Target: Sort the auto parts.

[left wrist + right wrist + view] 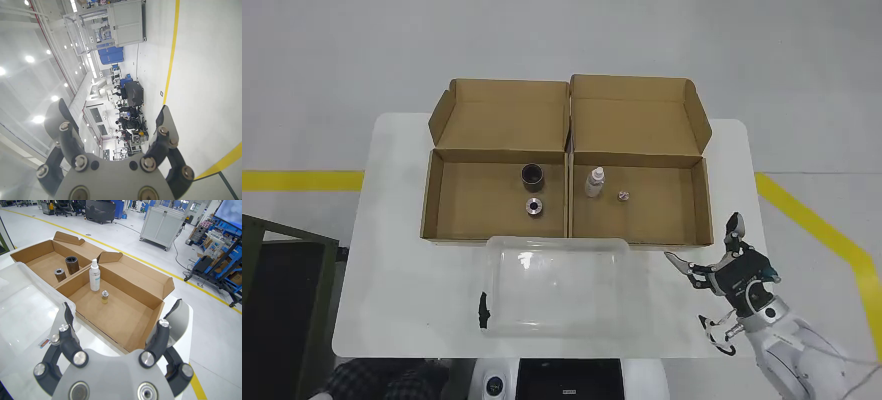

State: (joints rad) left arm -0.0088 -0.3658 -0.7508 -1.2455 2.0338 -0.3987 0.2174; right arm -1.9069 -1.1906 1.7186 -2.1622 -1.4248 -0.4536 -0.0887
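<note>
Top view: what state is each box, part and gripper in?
Left box: open, lid up.
Right box: open, lid up.
Clear bin: uncovered.
Spray bottle: upright.
Tall cylinder: upright.
Short cylinder: upright.
Small fitting: upright.
Right gripper: open, empty.
Left gripper: open, empty.

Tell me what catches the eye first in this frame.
Two open cardboard boxes stand side by side: the left box holds two dark metal cylinders, the right box a spray bottle and a small metal fitting. A clear plastic bin sits in front, with the right gripper open beside it.
</note>
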